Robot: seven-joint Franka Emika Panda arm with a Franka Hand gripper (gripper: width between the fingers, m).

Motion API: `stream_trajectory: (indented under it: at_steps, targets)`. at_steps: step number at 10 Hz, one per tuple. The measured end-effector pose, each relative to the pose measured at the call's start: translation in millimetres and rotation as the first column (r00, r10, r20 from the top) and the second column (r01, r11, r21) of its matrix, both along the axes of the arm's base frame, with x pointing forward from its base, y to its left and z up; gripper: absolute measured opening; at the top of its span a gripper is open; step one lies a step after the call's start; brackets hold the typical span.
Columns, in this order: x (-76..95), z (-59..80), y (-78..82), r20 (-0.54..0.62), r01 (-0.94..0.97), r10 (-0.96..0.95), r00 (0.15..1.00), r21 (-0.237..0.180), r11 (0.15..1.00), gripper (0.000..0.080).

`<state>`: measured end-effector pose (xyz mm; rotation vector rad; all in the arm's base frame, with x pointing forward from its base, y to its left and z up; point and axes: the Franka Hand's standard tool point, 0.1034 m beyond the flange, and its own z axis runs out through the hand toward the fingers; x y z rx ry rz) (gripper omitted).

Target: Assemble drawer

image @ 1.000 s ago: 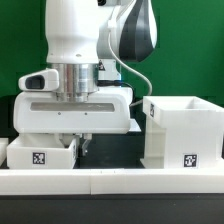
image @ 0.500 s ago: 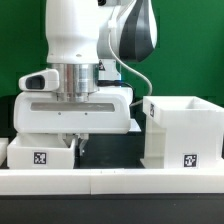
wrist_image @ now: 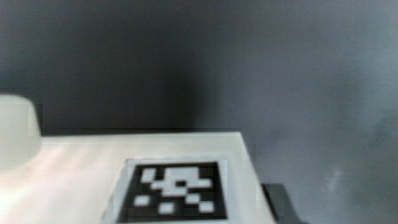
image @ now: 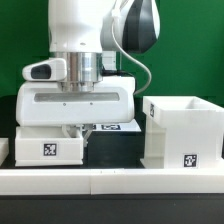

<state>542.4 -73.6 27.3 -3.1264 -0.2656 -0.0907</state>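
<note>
The tall boxy shell (image: pixel 182 128) of the drawer stands at the exterior view's right, open on top, with a tag low on its front. A small tagged tray (image: pixel 48 148) is at the left, raised a little above the dark table. My gripper (image: pixel 80 130) hangs from the big white hand and is shut on the tray's right wall. The wrist view shows a white tagged face (wrist_image: pixel 178 188) close up, with one dark finger (wrist_image: pixel 272 203) beside it. Another white piece (image: pixel 4 150) shows at the left edge, perhaps the second tray.
The long low white rail (image: pixel 110 178) runs across the front. A flat tagged marker board (image: pixel 112 127) lies behind the hand. A green wall stands at the back. Dark table (image: pixel 115 150) lies between tray and shell.
The hand has risen and shifted slightly right. The small tray has come up and to the right with it.
</note>
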Motion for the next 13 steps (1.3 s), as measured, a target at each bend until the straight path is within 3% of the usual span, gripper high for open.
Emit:
stream_trajectory:
  at_steps: [3, 5, 6, 8, 11, 13]
  targets:
    - [-2.3, -0.7, -0.1, -0.026, -0.048, 0.048, 0.998, 0.012, 0.999, 0.0041]
    - [-1.6, -0.2, -1.4, -0.018, -0.216, 0.216, 0.976, -0.007, 0.976, 0.0041]
    - [-0.6, 1.0, 2.8, 0.000, -0.325, 0.325, 0.946, -0.034, 0.945, 0.0041]
    - [-6.0, -0.4, 10.1, -0.025, -0.505, 0.504, 0.863, -0.040, 0.862, 0.0041]
    - [-10.6, -3.7, 3.3, -0.047, -0.669, 0.667, 0.743, -0.035, 0.743, 0.0041]
    - [-12.4, -5.0, -2.0, -0.065, -0.800, 0.797, 0.601, -0.044, 0.599, 0.0041]
